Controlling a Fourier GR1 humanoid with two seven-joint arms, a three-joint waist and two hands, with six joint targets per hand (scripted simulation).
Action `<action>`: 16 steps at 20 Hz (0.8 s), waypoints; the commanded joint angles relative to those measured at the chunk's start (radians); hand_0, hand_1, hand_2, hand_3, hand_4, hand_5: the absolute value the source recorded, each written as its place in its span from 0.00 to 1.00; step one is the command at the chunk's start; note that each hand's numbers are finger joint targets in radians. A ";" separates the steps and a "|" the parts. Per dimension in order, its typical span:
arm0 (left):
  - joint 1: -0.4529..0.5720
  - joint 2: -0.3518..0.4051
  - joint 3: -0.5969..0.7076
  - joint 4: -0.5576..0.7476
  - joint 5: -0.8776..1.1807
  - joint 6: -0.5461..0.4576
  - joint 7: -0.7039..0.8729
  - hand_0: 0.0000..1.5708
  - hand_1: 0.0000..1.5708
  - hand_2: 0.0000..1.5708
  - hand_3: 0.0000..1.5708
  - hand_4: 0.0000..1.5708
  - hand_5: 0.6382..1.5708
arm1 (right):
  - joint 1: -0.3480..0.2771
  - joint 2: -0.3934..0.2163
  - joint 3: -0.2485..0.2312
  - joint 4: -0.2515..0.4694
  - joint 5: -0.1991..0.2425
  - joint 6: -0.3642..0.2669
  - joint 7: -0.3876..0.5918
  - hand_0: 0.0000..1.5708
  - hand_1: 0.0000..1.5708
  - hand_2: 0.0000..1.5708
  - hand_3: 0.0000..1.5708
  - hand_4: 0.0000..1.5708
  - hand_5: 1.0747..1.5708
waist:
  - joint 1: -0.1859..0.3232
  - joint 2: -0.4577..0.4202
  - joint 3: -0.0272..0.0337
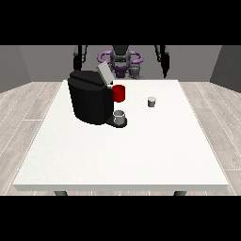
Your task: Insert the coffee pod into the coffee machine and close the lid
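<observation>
We see the coffee pod point(151, 101) standing alone on the white bench point(122, 150), right of the coffee machine point(92, 99) whose lid point(104, 74) is tilted open to receive it, while neither hand's fingers can be made out.

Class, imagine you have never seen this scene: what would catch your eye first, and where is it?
The bulky black coffee machine at the table's left rear, its grey lid tilted open, with a red part and a grey cup at its right side. To the right, apart from it, a small grey coffee pod stands alone on the white table.
</observation>
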State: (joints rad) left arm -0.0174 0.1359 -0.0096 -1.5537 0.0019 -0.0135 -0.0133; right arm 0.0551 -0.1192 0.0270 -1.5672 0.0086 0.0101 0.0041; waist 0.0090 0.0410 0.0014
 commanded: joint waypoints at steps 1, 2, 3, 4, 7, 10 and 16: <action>0.000 0.001 -0.023 0.002 -0.056 -0.001 0.008 0.00 0.00 0.00 0.00 0.00 1.00 | -0.022 0.021 0.006 0.034 0.017 -0.003 0.003 0.00 0.00 0.00 0.00 0.00 1.00 | -0.004 -0.051 -0.0013; 0.018 0.058 -0.016 0.016 -0.052 -0.060 -0.030 0.00 0.00 0.00 0.00 0.00 1.00 | -0.019 0.031 0.014 0.003 0.008 -0.011 0.032 0.00 0.00 0.00 0.00 0.00 1.00 | -0.001 -0.052 -0.0014; -0.003 0.048 -0.059 -0.030 -0.104 -0.029 -0.008 0.00 0.00 0.00 0.00 0.00 1.00 | -0.002 0.039 0.000 0.048 -0.009 -0.005 -0.028 0.00 0.00 0.00 0.00 0.00 1.00 | -0.008 -0.052 -0.0009; -0.035 0.108 -0.031 0.003 -0.092 -0.089 -0.072 0.00 0.00 0.00 0.00 0.00 1.00 | -0.054 0.030 -0.014 0.025 -0.011 -0.015 0.012 0.00 0.00 0.00 0.00 0.00 1.00 | -0.014 -0.021 -0.0014; -0.072 0.205 -0.043 0.021 -0.198 -0.095 -0.087 0.00 0.00 0.00 0.00 0.00 1.00 | -0.074 0.012 -0.051 0.015 0.083 -0.119 -0.065 0.00 0.00 0.00 0.00 0.00 1.00 | -0.075 0.010 -0.0015; -0.125 0.241 -0.035 0.065 -0.233 -0.111 -0.019 0.00 0.00 0.00 0.00 0.00 1.00 | -0.084 0.041 -0.014 0.002 0.113 -0.143 -0.057 0.00 0.00 0.00 0.00 0.00 1.00 | -0.103 0.020 -0.0013; -0.277 0.329 0.042 0.272 -0.251 -0.172 -0.043 0.00 0.00 0.00 0.00 0.00 1.00 | -0.163 0.062 0.036 -0.054 0.162 -0.163 -0.017 0.00 0.00 0.00 0.00 0.00 1.00 | -0.173 0.114 -0.0020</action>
State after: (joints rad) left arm -0.2269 0.4017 -0.0034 -1.3912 -0.2209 -0.1529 -0.0349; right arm -0.0728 -0.0659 0.0436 -1.5819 0.1505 -0.1418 -0.0311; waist -0.1207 0.1137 -0.0001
